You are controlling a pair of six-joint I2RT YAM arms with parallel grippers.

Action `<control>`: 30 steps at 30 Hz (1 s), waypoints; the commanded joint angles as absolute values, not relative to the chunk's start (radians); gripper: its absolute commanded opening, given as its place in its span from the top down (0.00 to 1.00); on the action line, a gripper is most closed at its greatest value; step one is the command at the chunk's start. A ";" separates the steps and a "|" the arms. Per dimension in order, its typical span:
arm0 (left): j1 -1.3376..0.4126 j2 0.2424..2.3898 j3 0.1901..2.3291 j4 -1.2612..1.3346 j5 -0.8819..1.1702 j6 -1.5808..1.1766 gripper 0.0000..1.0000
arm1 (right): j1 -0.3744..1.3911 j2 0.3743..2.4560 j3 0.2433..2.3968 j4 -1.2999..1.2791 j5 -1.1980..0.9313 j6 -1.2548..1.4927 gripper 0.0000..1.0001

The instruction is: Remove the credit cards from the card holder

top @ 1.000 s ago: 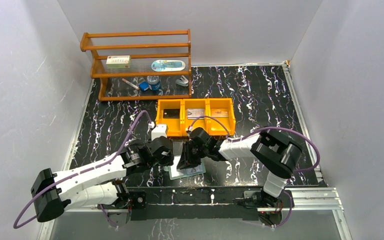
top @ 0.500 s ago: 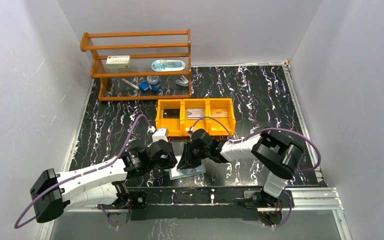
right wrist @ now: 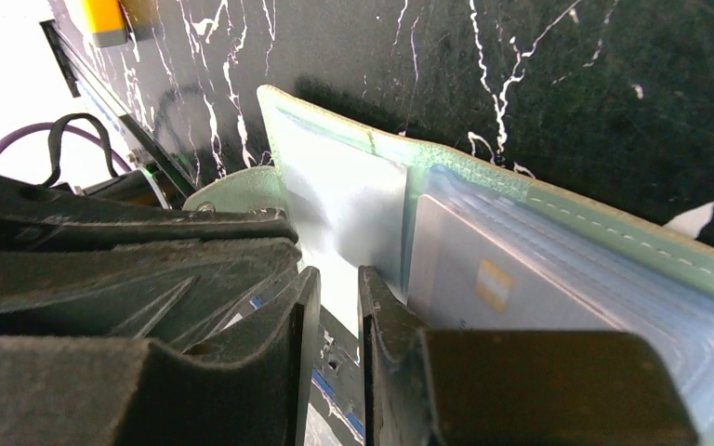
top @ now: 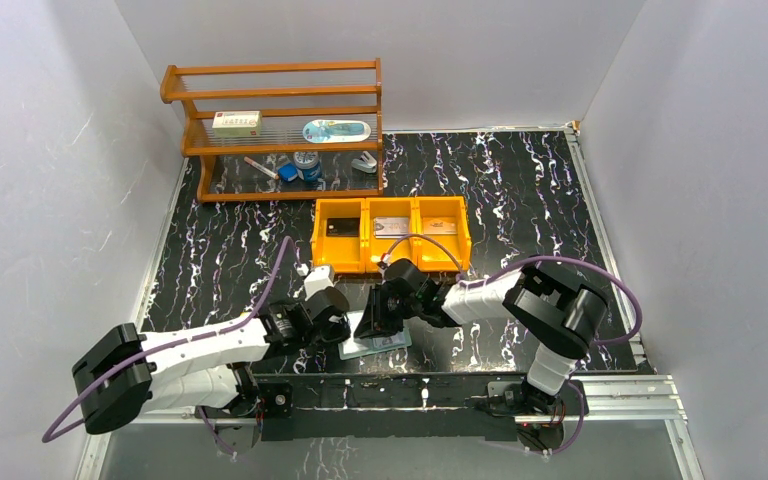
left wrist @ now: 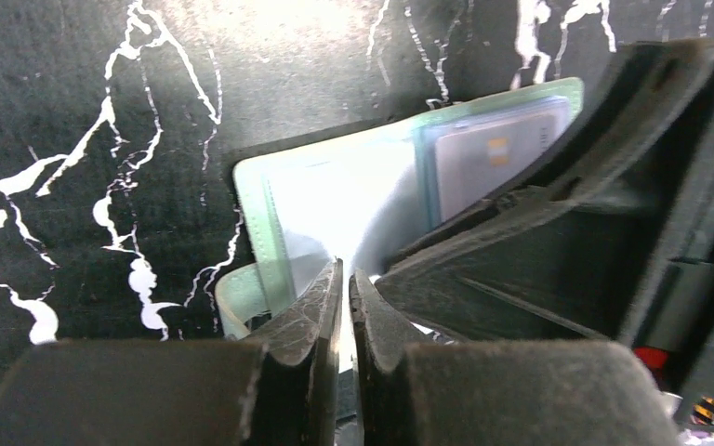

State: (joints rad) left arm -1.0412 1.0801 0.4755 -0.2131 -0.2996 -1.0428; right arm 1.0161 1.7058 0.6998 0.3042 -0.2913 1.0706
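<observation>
Left wrist: left claw [left wrist: 342, 279] closed over card holder [left wrist: 335, 186]

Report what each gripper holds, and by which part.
Cannot be told. Jaws of the left gripper are nearly closed at the pale inner pocket of the card holder; those of the right gripper stand narrowly apart on the same pocket.

Pale green card holder [left wrist: 335, 200] with glossy translucent pockets; silver-grey credit card [left wrist: 483, 163]; black tabletop [top: 520, 180] veined white, marble-like; orange tray [top: 390, 201]; orange-brown rack [top: 270, 70].
</observation>
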 commanded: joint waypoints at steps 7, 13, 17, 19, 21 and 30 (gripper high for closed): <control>-1.032 1.107 0.441 -0.186 -0.357 -1.110 0.98 | 1.018 1.639 0.672 0.372 -0.299 1.055 0.67; -1.031 1.147 0.465 -0.180 -0.334 -1.069 0.98 | 1.018 1.452 0.706 0.224 -0.209 0.993 0.59; -1.032 1.161 0.489 -0.167 -0.307 -1.018 0.96 | 1.016 1.337 0.717 -0.019 0.014 0.968 0.54; -1.031 1.158 0.496 -0.142 -0.282 -0.976 0.91 | 1.011 1.300 0.703 -0.106 0.082 0.965 0.53; -1.031 1.153 0.503 -0.132 -0.270 -0.959 0.88 | 1.000 1.278 0.684 -0.139 0.097 0.961 0.53; -1.031 1.115 0.528 -0.149 -0.257 -0.927 0.80 | 0.937 1.232 0.681 -0.215 0.080 0.901 0.57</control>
State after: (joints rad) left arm -1.0359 1.1511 0.4923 -0.1432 -0.2638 -0.9611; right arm 0.9562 1.2774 0.6884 -0.1860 0.0582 0.9401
